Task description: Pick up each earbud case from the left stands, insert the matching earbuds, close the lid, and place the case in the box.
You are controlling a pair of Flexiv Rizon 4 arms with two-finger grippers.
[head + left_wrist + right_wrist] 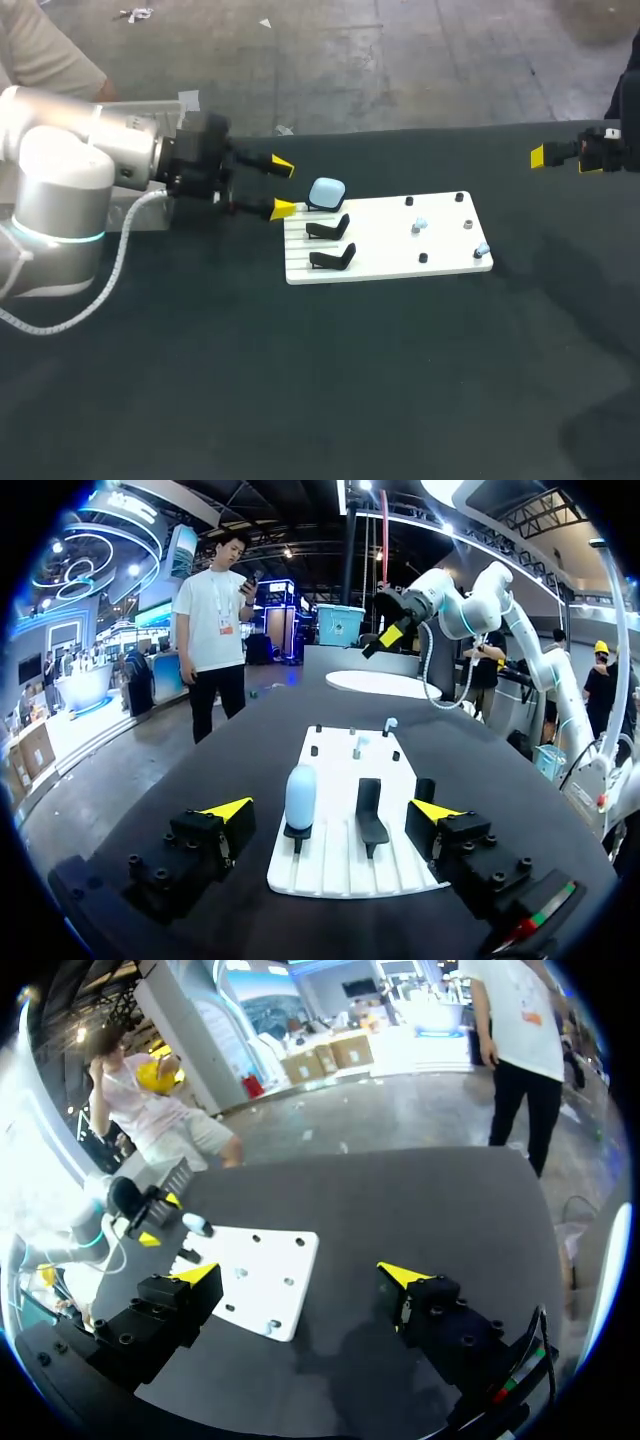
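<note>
The left jaws stand wide open and hold nothing. Their yellow tips (283,208) sit just short of the pale blue earbud case (327,192) without touching it. The case stands on the far one of three black stands (330,229) at the left end of the white board (400,265); the two nearer ones are bare. Small pale earbuds (419,226) lie toward the board's right end.

The step in hand looks like the approach to the first grasp. From the left wrist view the case lies ahead of the jaws but off toward one finger, so they should be centred first. Both fingers then need to meet its sides evenly, close gently, and lift straight up off the stand — a skewed pinch could tip the smooth shell.

The right jaws hang well apart over the tabletop (300,380), wide open too, holding nothing.
</note>
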